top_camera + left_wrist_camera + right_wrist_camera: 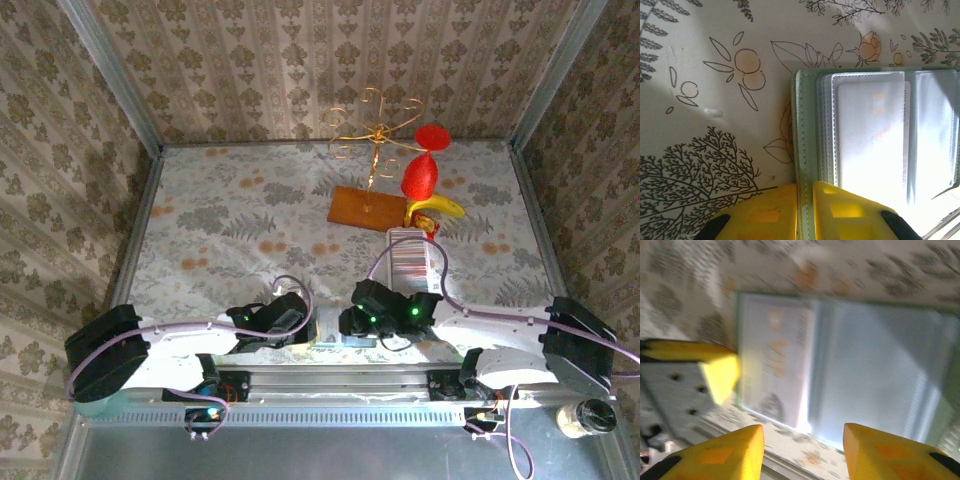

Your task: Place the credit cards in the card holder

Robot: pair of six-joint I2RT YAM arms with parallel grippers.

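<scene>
The card holder (807,125) lies open on the table (715,125), right at the near edge between the 2 arms, with 1 credit card (870,140) tucked in a clear pocket. My guess: it's light and floppy with slick plastic sleeves, so the stitched green cover edge is the spot to pinch. That's exactly where the left gripper (804,195) is clamped. The right gripper (802,440) hangs over the pockets, jaws apart, nothing in them. The left wrist view gives crisp stitching and sleeve layers, while the blurry right wrist view shows both pages. The top view adds the long white ribbed tray (410,255) farther back.
</scene>
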